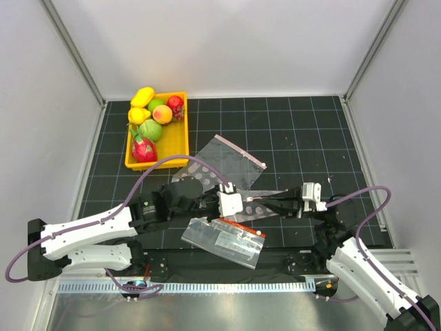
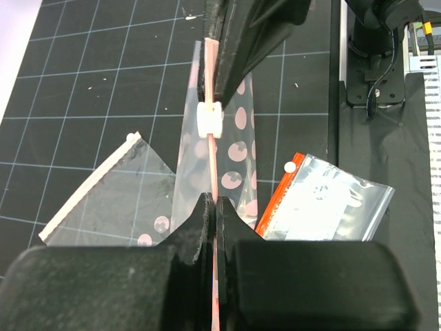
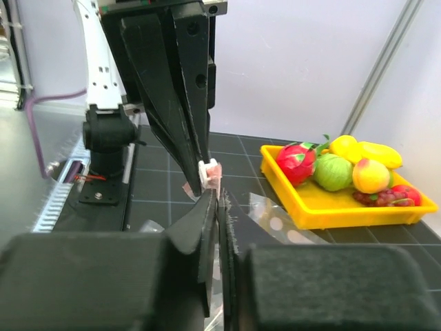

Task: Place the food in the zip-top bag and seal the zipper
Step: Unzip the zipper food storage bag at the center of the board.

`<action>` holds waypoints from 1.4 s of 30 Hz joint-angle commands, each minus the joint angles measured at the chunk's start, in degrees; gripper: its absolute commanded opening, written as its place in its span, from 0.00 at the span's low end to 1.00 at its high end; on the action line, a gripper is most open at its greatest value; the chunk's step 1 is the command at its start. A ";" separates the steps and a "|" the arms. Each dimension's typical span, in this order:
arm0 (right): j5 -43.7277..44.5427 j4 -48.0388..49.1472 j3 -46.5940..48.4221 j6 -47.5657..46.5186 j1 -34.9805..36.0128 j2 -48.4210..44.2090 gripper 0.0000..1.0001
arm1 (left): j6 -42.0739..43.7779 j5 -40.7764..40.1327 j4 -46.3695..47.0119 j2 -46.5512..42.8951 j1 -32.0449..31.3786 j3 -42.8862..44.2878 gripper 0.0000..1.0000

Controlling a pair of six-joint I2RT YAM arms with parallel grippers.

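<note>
Zip-top bag (image 1: 224, 157): held up above table (image 1: 310, 138), centre frame; limp, slippery film, probably best pinched at the stiffer zipper (image 1: 241, 150) edge.
Left gripper (image 2: 215, 207): clamped on dotted bag (image 2: 238, 148) by its pink strip (image 2: 212, 165).
Right gripper (image 3: 219, 207): pinching same strip, at slider (image 2: 209, 118).

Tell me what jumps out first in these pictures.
The yellow tray of glossy toy fruit at the far left of the black grid mat draws the eye first. Next, mid-table, the left gripper and right gripper meet tip to tip, both pinching a dotted clear bag by its pink strip.
</note>
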 commanded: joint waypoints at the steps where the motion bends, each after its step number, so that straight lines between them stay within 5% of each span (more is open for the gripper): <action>1: -0.70 2.78 0.78 -0.29 0.33 0.86 0.01 | -0.11 1.87 0.38 -0.22 0.08 2.52 0.01; 6: -1.14 2.25 1.66 0.85 0.51 1.74 0.01 | 0.68 4.51 0.91 -0.23 0.17 2.43 0.25; 11: -1.49 2.34 1.84 1.20 0.86 2.09 0.01 | 1.99 7.76 3.54 -0.14 0.08 1.82 0.37; 42: -2.02 -2.23 2.80 -3.02 3.76 2.09 0.01 | 1.21 5.48 10.23 -2.07 0.08 -0.55 0.43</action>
